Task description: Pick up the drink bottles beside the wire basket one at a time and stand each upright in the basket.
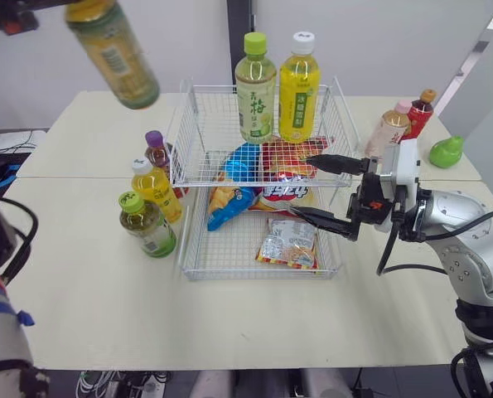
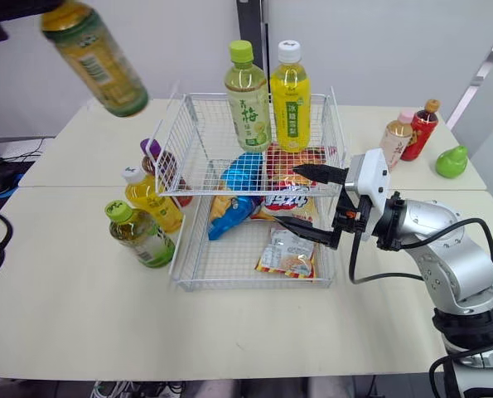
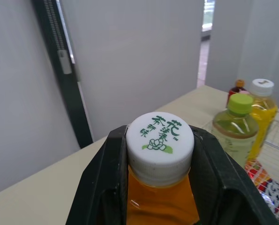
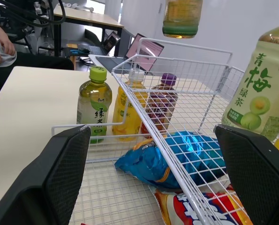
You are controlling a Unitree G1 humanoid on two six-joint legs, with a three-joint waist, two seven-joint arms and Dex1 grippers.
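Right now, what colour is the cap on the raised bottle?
The raised bottle has a white cap with green print, best in the left wrist view.

A green pear point(image 1: 446, 152) is set near the table's point(image 1: 97, 307) right edge; a silver packet point(image 1: 287, 242) is laid flat.

Wire basket point(image 1: 263, 274) holds 2 upright bottles point(image 1: 255, 87); 3 beside; 1 bottle point(image 1: 113, 54) tilted aloft.
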